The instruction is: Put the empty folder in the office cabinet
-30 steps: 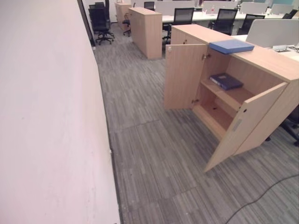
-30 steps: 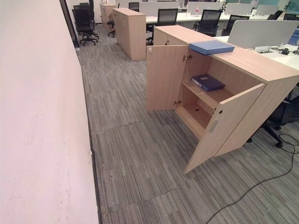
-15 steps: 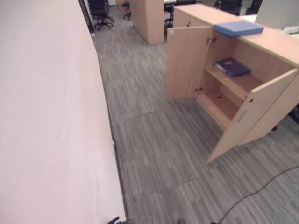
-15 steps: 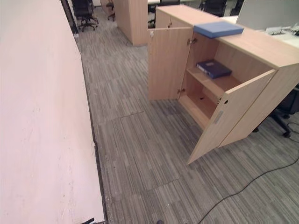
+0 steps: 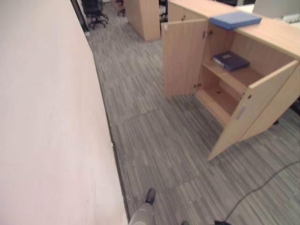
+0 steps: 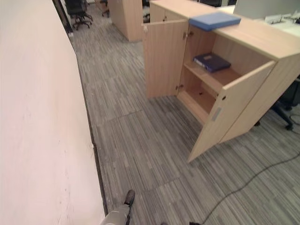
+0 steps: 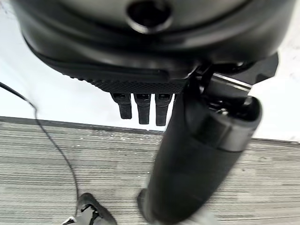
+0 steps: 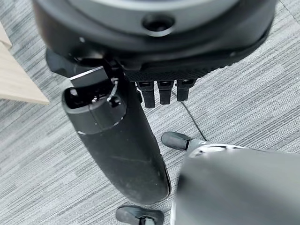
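Note:
A light blue folder (image 5: 235,19) lies flat on top of the wooden office cabinet (image 5: 274,42). Both cabinet doors stand open: the left door (image 5: 183,56) swung towards me, the right door (image 5: 251,110) angled out over the floor. A dark blue binder (image 5: 230,61) lies on the middle shelf (image 5: 234,79); the bottom shelf (image 6: 199,101) is bare. The cabinet is a few steps ahead, to my right. My left hand (image 7: 140,47) hangs by a white wall with fingers (image 7: 143,108) straight, holding nothing. My right hand (image 8: 154,42) hangs over the carpet, its fingers (image 8: 164,91) straight too and empty.
A long white wall (image 5: 47,117) runs along my left side. Grey striped carpet (image 5: 154,136) lies between the wall and the cabinet. A second wooden cabinet (image 5: 143,16) and black office chairs (image 5: 93,9) stand further back. Desks lie behind the open cabinet.
The whole picture has shifted: the camera has tipped downwards and come a little closer to the cabinet. The folder, binder and doors lie as before.

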Available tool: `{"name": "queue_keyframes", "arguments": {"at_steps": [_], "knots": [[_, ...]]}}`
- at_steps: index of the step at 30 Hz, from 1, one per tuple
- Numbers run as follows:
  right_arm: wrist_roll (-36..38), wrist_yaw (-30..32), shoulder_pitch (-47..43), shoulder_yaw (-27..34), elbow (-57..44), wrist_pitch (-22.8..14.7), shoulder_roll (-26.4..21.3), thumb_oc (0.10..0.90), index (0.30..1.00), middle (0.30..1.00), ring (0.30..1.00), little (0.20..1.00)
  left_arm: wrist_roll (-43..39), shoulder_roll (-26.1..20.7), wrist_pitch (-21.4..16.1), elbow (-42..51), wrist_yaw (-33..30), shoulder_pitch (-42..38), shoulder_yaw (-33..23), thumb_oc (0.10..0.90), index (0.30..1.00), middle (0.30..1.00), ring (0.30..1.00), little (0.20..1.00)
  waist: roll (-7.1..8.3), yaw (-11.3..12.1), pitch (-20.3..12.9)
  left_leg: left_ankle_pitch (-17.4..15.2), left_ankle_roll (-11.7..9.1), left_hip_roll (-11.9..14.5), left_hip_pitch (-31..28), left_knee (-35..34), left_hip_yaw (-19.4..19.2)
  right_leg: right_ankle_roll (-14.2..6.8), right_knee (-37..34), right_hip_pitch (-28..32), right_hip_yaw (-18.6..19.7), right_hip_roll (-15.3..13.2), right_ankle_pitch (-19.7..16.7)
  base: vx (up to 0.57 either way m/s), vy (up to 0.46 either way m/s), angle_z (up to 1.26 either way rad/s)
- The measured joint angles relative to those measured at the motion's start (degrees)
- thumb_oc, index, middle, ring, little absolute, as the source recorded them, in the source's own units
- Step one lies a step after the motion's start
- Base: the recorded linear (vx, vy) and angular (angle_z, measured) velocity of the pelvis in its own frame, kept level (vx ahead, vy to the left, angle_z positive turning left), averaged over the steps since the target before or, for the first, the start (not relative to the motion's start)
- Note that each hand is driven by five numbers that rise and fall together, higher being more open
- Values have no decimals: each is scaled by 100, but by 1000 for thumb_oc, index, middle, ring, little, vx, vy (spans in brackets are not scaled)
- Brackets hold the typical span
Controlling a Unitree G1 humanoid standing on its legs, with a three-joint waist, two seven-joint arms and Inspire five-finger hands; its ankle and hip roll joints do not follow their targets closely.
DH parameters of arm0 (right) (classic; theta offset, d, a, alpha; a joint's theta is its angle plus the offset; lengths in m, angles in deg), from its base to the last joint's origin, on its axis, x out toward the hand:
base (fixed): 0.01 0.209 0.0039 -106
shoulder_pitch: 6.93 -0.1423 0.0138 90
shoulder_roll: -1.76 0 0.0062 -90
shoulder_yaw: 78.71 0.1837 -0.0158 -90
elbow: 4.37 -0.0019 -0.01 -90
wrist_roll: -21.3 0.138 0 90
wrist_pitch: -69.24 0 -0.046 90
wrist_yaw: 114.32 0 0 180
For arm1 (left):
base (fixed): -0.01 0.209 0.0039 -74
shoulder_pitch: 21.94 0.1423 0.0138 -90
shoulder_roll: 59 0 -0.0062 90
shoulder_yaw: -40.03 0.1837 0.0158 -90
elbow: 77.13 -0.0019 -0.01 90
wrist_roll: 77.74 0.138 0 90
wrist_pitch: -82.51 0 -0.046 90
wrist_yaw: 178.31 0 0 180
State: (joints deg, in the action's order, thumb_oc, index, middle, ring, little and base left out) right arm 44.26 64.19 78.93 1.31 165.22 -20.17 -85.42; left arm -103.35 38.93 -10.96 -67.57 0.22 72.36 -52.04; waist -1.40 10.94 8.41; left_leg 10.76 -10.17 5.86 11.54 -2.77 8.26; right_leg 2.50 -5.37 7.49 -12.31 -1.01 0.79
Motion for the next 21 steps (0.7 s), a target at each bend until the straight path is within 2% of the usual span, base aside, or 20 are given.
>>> {"name": "queue_keyframes", "arguments": {"at_steps": [1, 3, 4, 5, 7, 9, 10, 12, 14, 15, 18, 19, 20, 21], "knots": [[0, 0, 52, 17, -9, -19, 29, 800, 900, 900, 900, 900, 1, 9, 117, -14, -2, 148, -30, 800, 900, 900, 900, 900, 71, 12, -136, -17, 106, -95, -120, 53, -8, -57, 0, 6, 85, -77, 35, 114, 106, -50], [0, 0, 207, 16, -14, -26, -10, 800, 900, 900, 900, 900, 2, 65, 180, -33, 6, 303, -27, 800, 900, 900, 900, 900, -48, -17, -329, 193, 332, -180, -449, -11, -6, -313, 43, 113, 84, -73, 102, 183, 200, -13], [0, 2, 267, 15, -7, -11, -34, 800, 900, 900, 900, 900, 1, 99, 180, -27, 6, 349, -26, 800, 900, 900, 900, 900, -125, -23, -400, 79, 500, -146, -599, -159, -52, -386, 43, 145, 88, -47, 160, 151, 187, -16], [-37, 4, 304, 27, 45, -2, 93, 800, 900, 900, 900, 900, -8, 42, 306, -30, 202, 475, -40, 800, 900, 900, 900, 900, 93, 42, -448, -40, 672, -337, -695, -201, -217, -489, 92, 115, 164, -298, 251, 135, 189, -33], [-45, -28, 277, 19, 89, -24, 294, 800, 900, 900, 900, 900, -71, 57, 307, -6, 290, 707, -102, 800, 900, 900, 900, 900, 308, 29, -546, -115, 771, -565, -683, -200, -328, -609, 46, 137, 234, -537, 262, 173, 260, -22], [-65, -77, 190, 43, 134, -12, 404, 800, 900, 900, 900, 900, -44, 98, 319, -18, 280, 736, -94, 800, 900, 900, 900, 900, 367, 79, -582, -217, 898, -750, -693, -203, -343, -773, 86, 118, 208, -740, 365, 120, 171, 6], [-106, -100, 161, 77, 149, -3, 436, 800, 900, 900, 900, 900, 23, 161, 319, 27, 263, 732, -31, 800, 900, 900, 900, 900, 358, 230, -601, -282, 951, -831, -743, -202, -407, -826, 154, 114, 232, -838, 415, 125, 200, -7], [-143, -137, 72, 75, 143, -3, 470, 800, 900, 900, 900, 900, 132, 208, 319, 49, 263, 720, -30, 800, 900, 900, 900, 900, 351, 258, -606, -369, 982, -925, -767, -208, -435, -922, 190, 116, 220, -951, 466, 119, 225, -8], [-157, -165, -10, 74, 100, -33, 487, 800, 900, 900, 900, 900, 150, 326, 331, 37, 245, 748, -42, 800, 900, 900, 900, 900, 298, 308, -658, -536, 1093, -1124, -875, -228, -424, -1072, 562, 96, 206, -1178, 648, 92, 224, 8], [-157, -161, -19, 68, 109, -33, 475, 800, 900, 900, 900, 900, 152, 388, 329, 12, 215, 755, -34, 800, 900, 900, 900, 900, 262, 334, -671, -566, 1167, -1159, -919, -230, -387, -1085, 838, 21, 148, -1254, 753, 125, 312, 19], [-159, -100, -32, 5, 62, -49, 389, 800, 900, 900, 900, 900, 135, 645, 339, -142, 181, 788, -29, 800, 900, 900, 900, 900, 99, 329, -722, -628, 1377, -1289, -1084, -208, -323, -980, 2716, -659, -83, -1630, 1107, 190, 243, 26], [-163, -93, -28, 4, -10, -50, 324, 800, 900, 900, 900, 900, 139, 676, 339, -227, 172, 784, 20, 800, 900, 900, 900, 900, 96, 304, -716, -585, 1493, -1337, -1124, -203, -330, -835, 3272, -791, -234, -1814, 1163, 212, 126, 30], [-188, -66, -25, -28, -54, -56, 313, 800, 900, 900, 900, 900, 142, 688, 345, -239, 109, 870, 66, 800, 900, 900, 900, 900, 156, 347, -684, -669, 1577, -1476, -1328, -202, -393, -770, 4201, -1189, -329, -2243, 1087, 73, 1, 16], [-196, -63, -60, -54, -64, -58, 315, 800, 900, 900, 900, 900, 151, 686, 345, -220, 91, 921, 77, 800, 900, 900, 900, 900, 201, 371, -682, -703, 1660, -1511, -1397, -201, -397, -781, 4440, -1390, -363, -2408, 1093, 105, -49, -3]]}}
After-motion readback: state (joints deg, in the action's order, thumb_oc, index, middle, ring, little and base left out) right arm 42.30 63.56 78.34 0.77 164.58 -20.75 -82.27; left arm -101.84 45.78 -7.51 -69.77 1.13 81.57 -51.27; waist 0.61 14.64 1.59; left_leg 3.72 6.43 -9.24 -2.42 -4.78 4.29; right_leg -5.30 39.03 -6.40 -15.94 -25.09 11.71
